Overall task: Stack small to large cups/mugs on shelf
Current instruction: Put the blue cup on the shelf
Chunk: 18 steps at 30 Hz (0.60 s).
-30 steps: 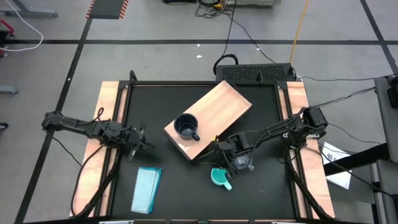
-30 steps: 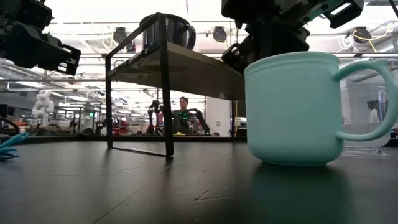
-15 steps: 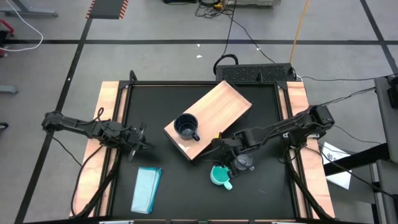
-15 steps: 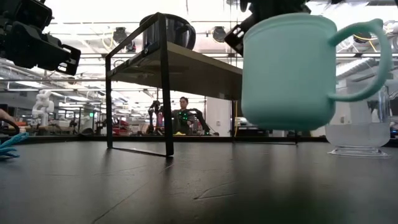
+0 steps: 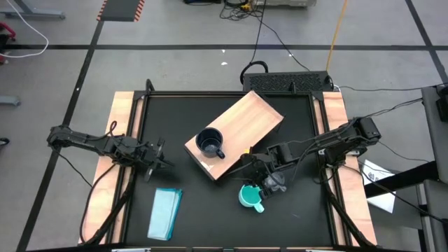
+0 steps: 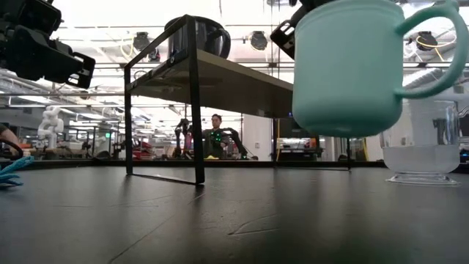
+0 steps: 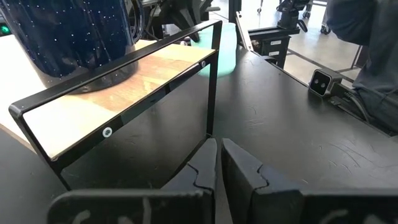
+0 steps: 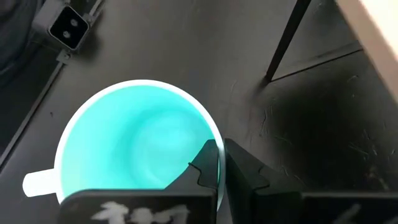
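While the right pincer (image 8: 217, 163) has the turquoise mug (image 6: 350, 67) clamped by its rim, one finger inside and one outside, the mug hangs clear off the tabletop (image 6: 220, 220). Looks like light, stiff plastic, so a rim pinch should hold, though it could swing. Past the pincer sits the shelf (image 5: 234, 134) with the navy mug (image 5: 209, 143) on it; the clear cup (image 6: 430, 143) stands just beside. Left pincer (image 7: 219, 163) waits closed and empty, well apart.
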{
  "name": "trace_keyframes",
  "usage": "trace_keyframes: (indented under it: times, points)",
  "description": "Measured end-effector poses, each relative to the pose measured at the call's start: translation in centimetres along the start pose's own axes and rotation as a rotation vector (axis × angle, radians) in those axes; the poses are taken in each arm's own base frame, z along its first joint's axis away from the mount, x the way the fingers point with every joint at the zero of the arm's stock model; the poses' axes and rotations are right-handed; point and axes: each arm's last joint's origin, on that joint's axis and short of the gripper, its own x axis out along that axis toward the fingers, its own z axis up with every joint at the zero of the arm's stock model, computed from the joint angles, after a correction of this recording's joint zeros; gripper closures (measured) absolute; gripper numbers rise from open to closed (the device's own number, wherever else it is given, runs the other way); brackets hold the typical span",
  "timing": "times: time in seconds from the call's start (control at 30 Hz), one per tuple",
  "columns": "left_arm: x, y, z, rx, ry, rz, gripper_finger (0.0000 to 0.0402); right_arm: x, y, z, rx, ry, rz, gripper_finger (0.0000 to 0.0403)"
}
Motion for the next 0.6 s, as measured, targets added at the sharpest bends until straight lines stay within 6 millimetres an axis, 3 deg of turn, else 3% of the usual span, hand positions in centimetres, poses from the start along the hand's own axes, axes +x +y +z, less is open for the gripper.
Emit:
trace_keyframes:
  times: [0.3,0.6]
  points:
    - [0.0,0.0,0.0,0.004,0.000,0.001,0.0376,-0.3,0.0,0.1,-0.001,-0.008,-0.001,0.0402]
    - [0.0,0.0,0.0,0.005,0.000,0.001,0.0376,-2.1,-0.3,0.0,0.028,-0.032,-0.015,0.0402]
